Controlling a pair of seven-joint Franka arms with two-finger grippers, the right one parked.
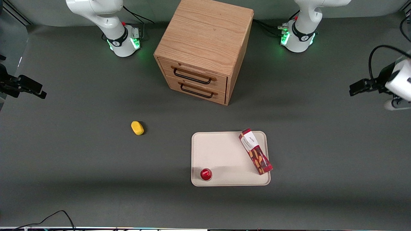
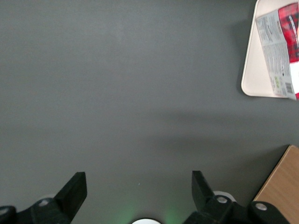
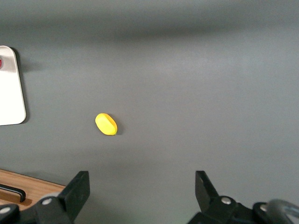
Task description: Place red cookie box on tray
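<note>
The red cookie box lies flat on the cream tray, slanted along the tray's edge toward the working arm's end of the table. Its white-label end points toward the cabinet. In the left wrist view the red cookie box and a corner of the tray show, well apart from the fingers. My gripper hovers over bare table at the working arm's end, away from the tray. That gripper is open, with only grey tabletop between its fingers.
A wooden two-drawer cabinet stands farther from the front camera than the tray. A small round red capsule sits on the tray's near corner. A yellow lump lies toward the parked arm's end. A black cable runs along the near edge.
</note>
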